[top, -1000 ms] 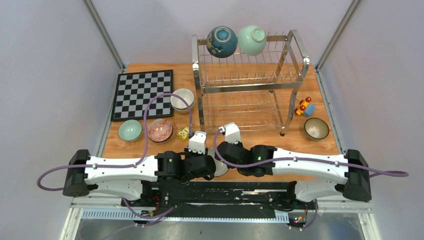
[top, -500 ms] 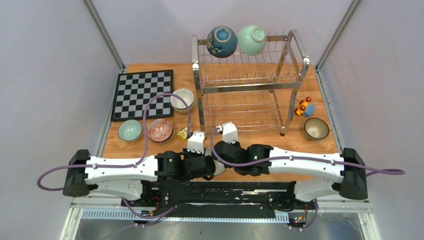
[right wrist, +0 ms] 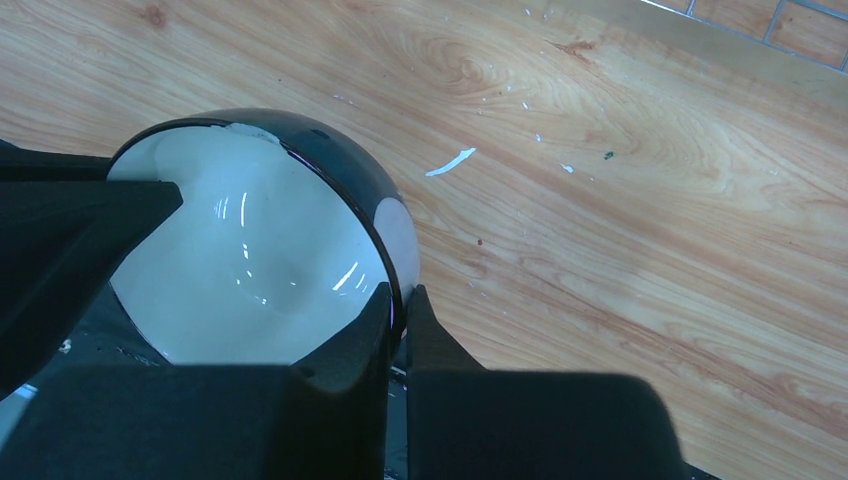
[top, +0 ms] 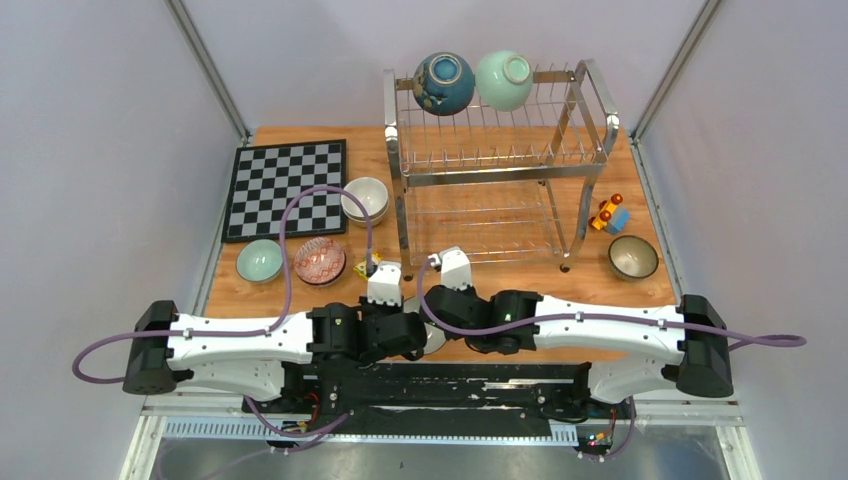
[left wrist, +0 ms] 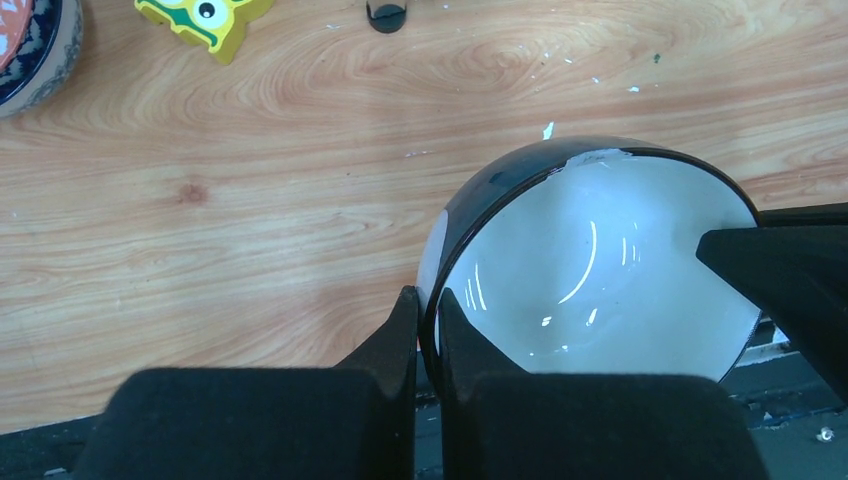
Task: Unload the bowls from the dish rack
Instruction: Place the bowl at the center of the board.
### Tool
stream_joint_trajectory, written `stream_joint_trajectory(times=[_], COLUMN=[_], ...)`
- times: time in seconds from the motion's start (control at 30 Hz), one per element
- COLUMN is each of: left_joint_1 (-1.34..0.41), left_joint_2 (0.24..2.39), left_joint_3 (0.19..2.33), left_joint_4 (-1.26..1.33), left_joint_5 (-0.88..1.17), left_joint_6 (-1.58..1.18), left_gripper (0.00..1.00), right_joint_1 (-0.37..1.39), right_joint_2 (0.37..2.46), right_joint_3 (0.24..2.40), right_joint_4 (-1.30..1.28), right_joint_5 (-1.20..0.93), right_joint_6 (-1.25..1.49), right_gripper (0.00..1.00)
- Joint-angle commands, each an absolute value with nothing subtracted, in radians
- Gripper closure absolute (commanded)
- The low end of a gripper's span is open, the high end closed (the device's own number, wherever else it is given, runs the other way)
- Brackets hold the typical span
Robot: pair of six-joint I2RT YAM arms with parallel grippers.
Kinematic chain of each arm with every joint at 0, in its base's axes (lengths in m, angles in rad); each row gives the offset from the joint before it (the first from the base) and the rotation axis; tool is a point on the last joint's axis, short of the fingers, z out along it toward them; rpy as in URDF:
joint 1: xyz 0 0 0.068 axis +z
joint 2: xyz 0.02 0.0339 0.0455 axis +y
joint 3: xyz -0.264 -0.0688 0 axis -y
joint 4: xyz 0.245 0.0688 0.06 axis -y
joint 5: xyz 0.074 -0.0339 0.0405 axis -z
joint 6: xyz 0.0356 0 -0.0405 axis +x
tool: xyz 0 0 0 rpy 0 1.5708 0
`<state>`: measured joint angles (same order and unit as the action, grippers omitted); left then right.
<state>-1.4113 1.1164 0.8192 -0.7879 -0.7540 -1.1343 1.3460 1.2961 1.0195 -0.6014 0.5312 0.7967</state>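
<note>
A white bowl with a dark rim sits low over the wooden table near its front edge, and both grippers hold it. My left gripper is shut on its left rim, one finger inside and one outside. My right gripper is shut on the opposite rim of the same bowl. In the top view the bowl is mostly hidden between the two wrists. The silver dish rack stands at the back, with a dark blue bowl and a mint green bowl on its top tier.
On the table are a chessboard, stacked cream bowls, a mint bowl, a red-patterned bowl and a yellow block at left. A toy car and a dark-rimmed bowl lie at right.
Both wrists have shifted a little to the left together, and my left gripper has closed on the bowl. The bowls on the rack and table have not moved.
</note>
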Motion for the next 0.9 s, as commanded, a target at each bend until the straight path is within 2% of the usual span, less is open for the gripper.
stream_joint_trajectory(times=[0.0, 0.13, 0.23, 0.3, 0.4, 0.47, 0.67, 0.87], left_joint_1=[-1.427, -1.425, -1.424, -1.417, -1.407, -1.384, -1.245, -1.080], left_joint_2=[1.080, 1.021, 0.971, 0.940, 0.914, 0.898, 0.826, 0.799], left_joint_3=[0.796, 0.746, 0.722, 0.707, 0.687, 0.671, 0.619, 0.552], left_joint_4=[-0.732, -0.701, -0.712, -0.718, -0.736, -0.742, -0.715, -0.666], left_joint_5=[-0.735, -0.752, -0.774, -0.783, -0.807, -0.817, -0.761, -0.664], left_joint_6=[-1.112, -1.128, -1.140, -1.144, -1.141, -1.125, -1.038, -0.991], left_gripper=[1.00, 1.00, 1.00, 1.00, 1.00, 1.00, 1.00, 1.00], right_joint_1=[1.348, 1.346, 1.346, 1.346, 1.346, 1.347, 1.347, 1.347], right_joint_2=[1.284, 1.252, 1.218, 1.199, 1.157, 1.110, 0.885, 0.697], right_joint_3=[1.043, 1.019, 1.001, 1.000, 0.987, 0.967, 0.853, 0.731], right_joint_4=[-0.528, -0.472, -0.441, -0.436, -0.437, -0.438, -0.443, -0.432], right_joint_5=[0.483, 0.402, 0.381, 0.381, 0.386, 0.399, 0.452, 0.525], right_joint_6=[0.684, 0.597, 0.565, 0.546, 0.505, 0.464, 0.345, 0.350], right_gripper=[0.89, 0.44, 0.26, 0.17, 0.09, 0.08, 0.07, 0.09])
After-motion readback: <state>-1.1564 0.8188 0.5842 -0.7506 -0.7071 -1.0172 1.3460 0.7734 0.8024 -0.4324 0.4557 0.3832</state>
